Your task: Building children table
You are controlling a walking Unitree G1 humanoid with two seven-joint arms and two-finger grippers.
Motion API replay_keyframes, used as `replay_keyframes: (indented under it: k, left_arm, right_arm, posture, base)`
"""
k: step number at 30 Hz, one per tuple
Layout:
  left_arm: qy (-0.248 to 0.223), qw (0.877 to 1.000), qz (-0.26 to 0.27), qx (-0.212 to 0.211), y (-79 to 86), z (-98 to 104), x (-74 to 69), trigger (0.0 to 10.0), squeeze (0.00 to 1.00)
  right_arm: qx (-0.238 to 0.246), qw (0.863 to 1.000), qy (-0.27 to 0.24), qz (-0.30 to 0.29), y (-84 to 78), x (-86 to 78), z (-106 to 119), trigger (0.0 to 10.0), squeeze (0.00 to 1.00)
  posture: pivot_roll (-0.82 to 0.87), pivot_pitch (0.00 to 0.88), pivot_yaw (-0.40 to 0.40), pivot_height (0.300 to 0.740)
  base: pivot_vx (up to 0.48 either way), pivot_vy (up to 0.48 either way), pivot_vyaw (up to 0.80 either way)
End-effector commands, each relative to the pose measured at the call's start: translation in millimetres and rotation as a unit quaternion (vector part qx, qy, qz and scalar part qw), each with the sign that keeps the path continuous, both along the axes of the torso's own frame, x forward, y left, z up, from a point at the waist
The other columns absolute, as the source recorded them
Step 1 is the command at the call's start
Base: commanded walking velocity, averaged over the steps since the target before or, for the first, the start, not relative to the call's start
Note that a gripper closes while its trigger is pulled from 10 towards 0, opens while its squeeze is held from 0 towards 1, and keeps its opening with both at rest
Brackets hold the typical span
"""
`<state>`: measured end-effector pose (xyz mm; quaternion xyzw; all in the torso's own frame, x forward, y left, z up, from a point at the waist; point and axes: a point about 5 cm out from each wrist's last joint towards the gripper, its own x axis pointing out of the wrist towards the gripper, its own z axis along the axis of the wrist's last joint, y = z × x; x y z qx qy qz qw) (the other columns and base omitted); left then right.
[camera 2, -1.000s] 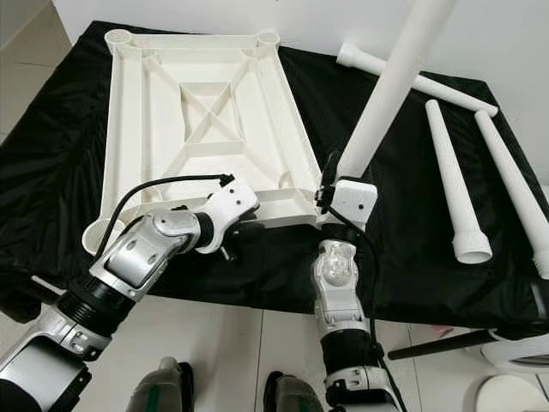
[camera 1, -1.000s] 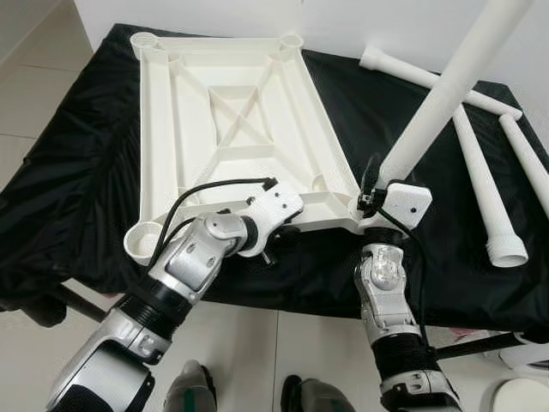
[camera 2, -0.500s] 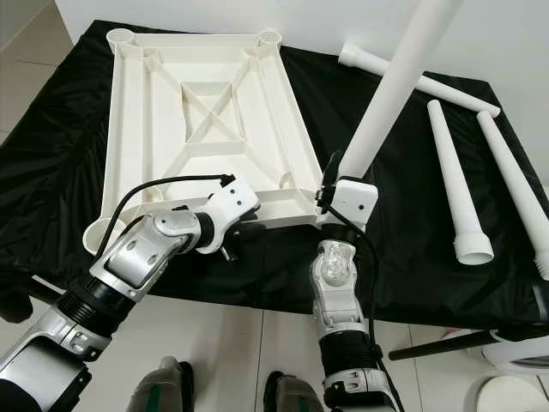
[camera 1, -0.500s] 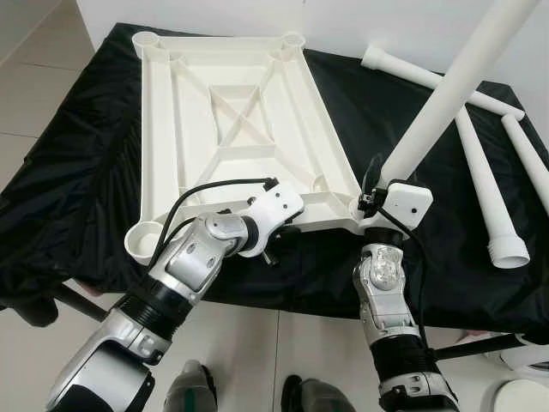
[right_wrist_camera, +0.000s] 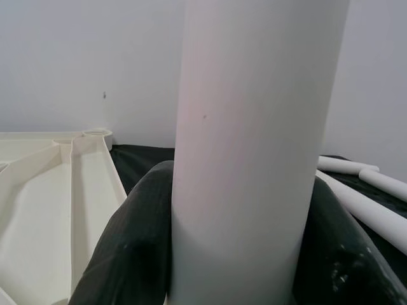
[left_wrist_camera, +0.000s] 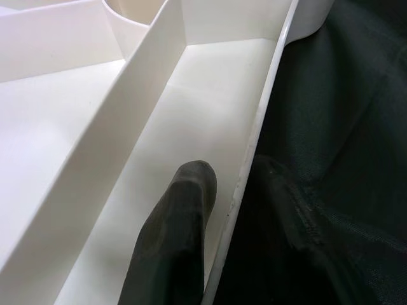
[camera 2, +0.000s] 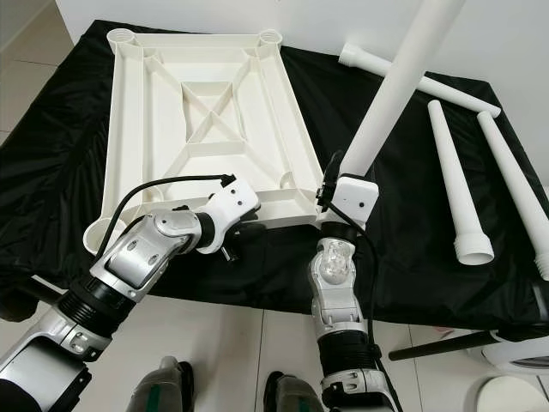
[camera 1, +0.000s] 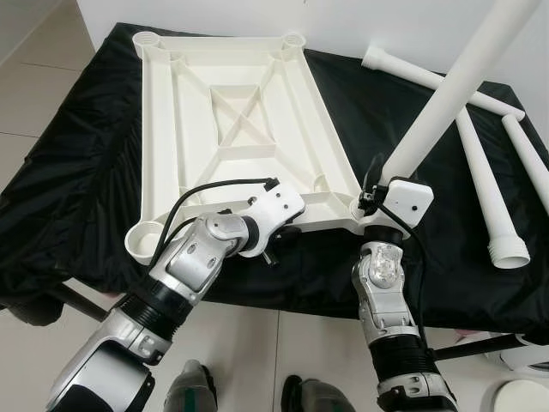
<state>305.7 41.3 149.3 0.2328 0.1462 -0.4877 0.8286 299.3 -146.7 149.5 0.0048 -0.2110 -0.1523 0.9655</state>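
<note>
The right gripper (right_wrist_camera: 248, 254) clamps a leg (camera 1: 446, 90) over the tabletop's (camera 1: 236, 129) near right corner while the left gripper (camera 1: 287, 230) pinches its near rim; a tilted leg could jam.

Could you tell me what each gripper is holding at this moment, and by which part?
The right gripper clamps the upright table leg near its lower end, at the tabletop's near right corner. The left gripper pinches the upturned tabletop by its near edge rim.

Black cloth (camera 1: 77, 172), tiled floor (camera 1: 30, 77), white wall (camera 2: 515, 43).
</note>
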Motion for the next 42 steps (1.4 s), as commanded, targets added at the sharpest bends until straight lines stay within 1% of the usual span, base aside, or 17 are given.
replay_keyframes:
  k: [1, 13, 14, 16, 17, 18, 22, 23, 24, 30, 31, 32, 33, 34, 42]
  left_arm:
    - [-0.010, 1.000, 0.000, 0.016, 6.9, 4.3, 2.5, 10.0, 0.00]
    - [-0.009, 1.000, -0.001, 0.014, 5.6, 4.1, 2.3, 10.0, 0.00]
    - [-0.009, 1.000, 0.000, 0.014, 5.6, 4.0, 2.5, 10.0, 0.00]
    - [-0.010, 1.000, 0.000, 0.014, 5.6, 4.0, 2.6, 10.0, 0.00]
    - [-0.010, 1.000, 0.000, 0.014, 5.6, 4.1, 2.7, 10.0, 0.00]
    - [-0.010, 1.000, 0.000, 0.014, 5.6, 4.1, 2.8, 10.0, 0.00]
    - [-0.010, 1.000, 0.001, 0.014, 5.9, 4.1, 3.0, 10.0, 0.00]
    - [-0.011, 1.000, 0.001, 0.014, 5.8, 4.2, 3.2, 10.0, 0.00]
    - [-0.011, 1.000, 0.001, 0.014, 5.7, 4.3, 3.3, 10.0, 0.00]
    - [-0.011, 1.000, 0.001, 0.013, 5.2, 4.7, 3.4, 10.0, 0.00]
    - [-0.011, 1.000, 0.001, 0.013, 5.2, 4.8, 3.5, 10.0, 0.00]
    - [-0.011, 1.000, 0.001, 0.013, 5.2, 4.9, 3.5, 10.0, 0.00]
    - [-0.011, 1.000, 0.001, 0.013, 5.2, 4.9, 3.5, 10.0, 0.00]
    - [-0.011, 1.000, 0.001, 0.013, 5.2, 5.0, 3.5, 10.0, 0.00]
    - [-0.012, 1.000, 0.000, 0.011, 4.4, 5.2, 3.6, 10.0, 0.00]
  right_arm:
    - [0.021, 0.987, 0.131, -0.093, -37.6, -15.0, -51.7, 10.0, 0.00]
    - [0.016, 0.990, 0.121, -0.075, -34.2, -15.5, -48.9, 10.0, 0.00]
    - [0.015, 0.990, 0.119, -0.072, -33.3, -15.4, -48.2, 10.0, 0.11]
    - [0.014, 0.990, 0.118, -0.069, -32.7, -15.3, -47.6, 10.0, 0.11]
    - [0.019, 0.991, 0.115, -0.061, -31.6, -15.0, -47.0, 10.0, 1.00]
    - [0.022, 0.992, 0.113, -0.055, -30.9, -14.9, -46.5, 10.0, 1.00]
    - [0.006, 0.992, 0.112, -0.058, -28.6, -14.5, -44.9, 10.0, 1.00]
    - [0.003, 0.992, 0.111, -0.053, -27.3, -14.3, -44.5, 10.0, 0.10]
    - [0.001, 0.993, 0.110, -0.050, -26.3, -14.1, -44.2, 10.0, 0.00]
    - [-0.002, 0.994, 0.104, -0.042, -23.8, -14.0, -42.2, 10.0, 0.00]
    - [-0.001, 0.994, 0.100, -0.039, -23.1, -14.2, -41.4, 4.8, 0.00]
    - [0.003, 0.995, 0.097, -0.034, -22.4, -14.5, -41.0, 0.2, 0.00]
    - [0.003, 0.995, 0.097, -0.034, -22.4, -14.5, -41.0, 0.2, 0.00]
    - [0.008, 0.995, 0.097, -0.031, -21.9, -14.7, -40.9, 0.0, 0.00]
    - [0.009, 0.995, 0.097, -0.022, -21.7, -13.6, -40.5, 0.0, 0.00]
  posture:
    - [0.03, 0.125, -0.045, 0.740]
    - [0.02, 0.127, -0.046, 0.740]
    - [0.02, 0.126, -0.047, 0.740]
    - [0.02, 0.126, -0.047, 0.740]
    - [0.02, 0.126, -0.047, 0.740]
    - [0.02, 0.126, -0.047, 0.740]
    - [0.02, 0.125, -0.047, 0.740]
    - [0.02, 0.124, -0.048, 0.740]
    - [0.02, 0.124, -0.048, 0.740]
    - [0.02, 0.124, -0.048, 0.740]
    - [0.02, 0.123, -0.047, 0.740]
    - [0.02, 0.123, -0.047, 0.740]
    - [0.02, 0.123, -0.047, 0.740]
    - [0.02, 0.123, -0.048, 0.740]
    - [0.02, 0.123, -0.049, 0.740]
  base:
    - [0.000, 0.000, 0.00]
    - [0.000, 0.000, 0.00]
    - [0.000, 0.000, 0.00]
    - [0.000, 0.000, 0.00]
    - [0.000, 0.000, 0.00]
    - [0.000, 0.000, 0.00]
    - [0.000, 0.000, 0.00]
    - [0.000, 0.000, 0.00]
    - [0.000, 0.000, 0.00]
    - [0.000, 0.000, 0.00]
    - [0.000, 0.000, 0.00]
    - [0.000, 0.000, 0.00]
    - [0.000, 0.000, 0.00]
    - [0.000, 0.000, 0.00]
    - [0.000, 0.000, 0.00]
